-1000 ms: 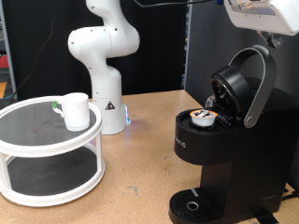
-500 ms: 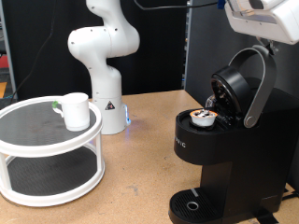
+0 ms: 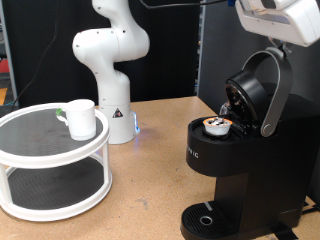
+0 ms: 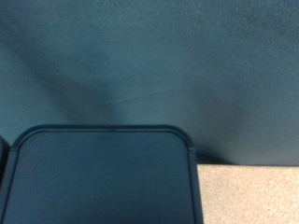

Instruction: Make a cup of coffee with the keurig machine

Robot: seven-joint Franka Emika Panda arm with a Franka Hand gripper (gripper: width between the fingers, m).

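Note:
The keurig machine (image 3: 236, 172) stands at the exterior view's right with its top lid (image 3: 250, 95) hinged up and open. A small white pod with a brown-printed top (image 3: 216, 124) sits in the open chamber. The cup (image 3: 80, 119), white with a greenish handle, stands upright on the top tier of a white round shelf (image 3: 45, 152) at the left. My gripper's white hand (image 3: 280, 18) shows only in part at the top right, above the raised lid; its fingers are partly visible. The wrist view shows a dark rounded-corner top (image 4: 98, 177).
The arm's white base (image 3: 108, 60) stands at the back of the wooden table (image 3: 140, 195), between shelf and machine. The machine's round drip base (image 3: 205, 220) is bare. In the wrist view a dark blue backdrop (image 4: 149, 65) fills most of the picture.
The white hand at the top right has shifted slightly to the left and lower. The lid has tipped slightly to the left; the pod and cup have not moved.

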